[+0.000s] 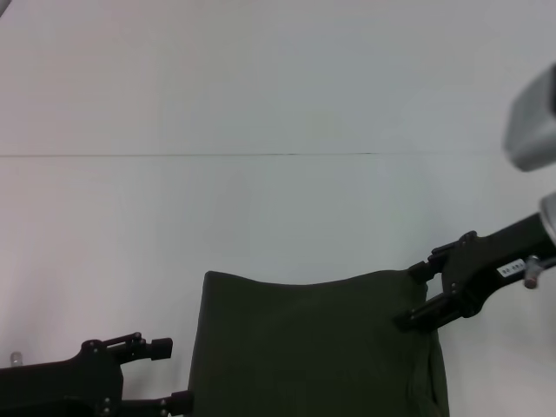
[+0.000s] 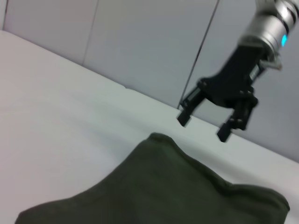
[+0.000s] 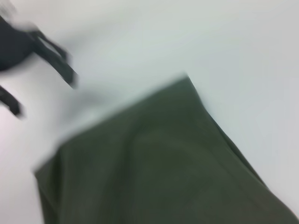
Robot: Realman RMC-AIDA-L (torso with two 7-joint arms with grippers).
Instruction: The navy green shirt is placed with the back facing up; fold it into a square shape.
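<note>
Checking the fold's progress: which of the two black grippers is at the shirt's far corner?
The right black gripper, jaws open, is at the far corner of the dark olive-green knit shirt; the left black gripper sits apart, off the shirt's other edge.

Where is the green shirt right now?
In the head view, the navy green shirt lies folded on the white table, low and central, between the left gripper and the open right gripper over its corner.

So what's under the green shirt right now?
The navy green shirt lies on the white table, which shows all around it. Whatever sits beneath the cloth is covered. The right gripper hangs open above its corner.
</note>
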